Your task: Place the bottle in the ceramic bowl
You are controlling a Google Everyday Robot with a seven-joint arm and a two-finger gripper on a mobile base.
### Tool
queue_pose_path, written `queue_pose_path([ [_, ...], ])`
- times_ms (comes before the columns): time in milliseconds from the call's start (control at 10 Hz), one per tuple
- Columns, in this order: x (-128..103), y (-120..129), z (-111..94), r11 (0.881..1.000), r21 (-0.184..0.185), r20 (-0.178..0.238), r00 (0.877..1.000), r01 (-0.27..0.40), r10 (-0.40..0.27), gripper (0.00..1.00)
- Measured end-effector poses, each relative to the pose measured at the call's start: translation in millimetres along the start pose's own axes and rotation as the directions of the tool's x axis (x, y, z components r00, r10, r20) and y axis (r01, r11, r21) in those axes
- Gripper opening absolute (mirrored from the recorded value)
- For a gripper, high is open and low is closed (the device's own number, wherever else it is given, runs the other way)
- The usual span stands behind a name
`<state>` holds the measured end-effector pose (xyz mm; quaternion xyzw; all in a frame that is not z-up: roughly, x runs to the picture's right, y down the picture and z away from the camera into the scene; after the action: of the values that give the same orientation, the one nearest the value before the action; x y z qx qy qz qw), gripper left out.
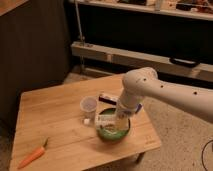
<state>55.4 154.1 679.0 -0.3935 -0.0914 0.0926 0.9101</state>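
Observation:
The bottle (103,120), slim and whitish with a pale printed label, lies level over the left part of the ceramic bowl (114,134), with its white cap (87,121) sticking out past the bowl's left rim. The bowl is green and glossy and stands on the wooden table (55,117), right of middle. My gripper (120,118) hangs from the white arm (150,90) right over the bowl and is shut on the bottle's right end. I cannot tell whether the bottle touches the bowl.
A translucent plastic cup (89,105) stands just left of and behind the bowl. A dark blue and white packet (107,97) lies behind the bowl, partly hidden by the arm. An orange carrot (32,156) lies near the table's front left corner.

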Motion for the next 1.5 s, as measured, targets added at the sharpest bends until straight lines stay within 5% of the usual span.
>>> queue_pose_path([
  [200,14,-3,26,0.995,-0.030,-0.026,0.995,-0.098,0.097,0.00],
  [400,39,3,26,0.978,-0.018,-0.011,0.978,-0.208,0.207,0.02],
  [700,90,21,12,0.916,0.031,0.043,0.916,-0.399,0.398,0.32],
  [900,100,23,13,0.900,0.022,-0.021,0.900,-0.435,0.436,0.55],
  [1100,90,15,20,0.897,0.011,-0.094,0.892,-0.442,0.441,0.75],
  [1300,66,-2,32,0.888,0.002,-0.168,0.876,-0.459,0.453,0.80],
  [1500,27,-29,51,0.869,-0.009,-0.244,0.844,-0.494,0.477,0.80],
])
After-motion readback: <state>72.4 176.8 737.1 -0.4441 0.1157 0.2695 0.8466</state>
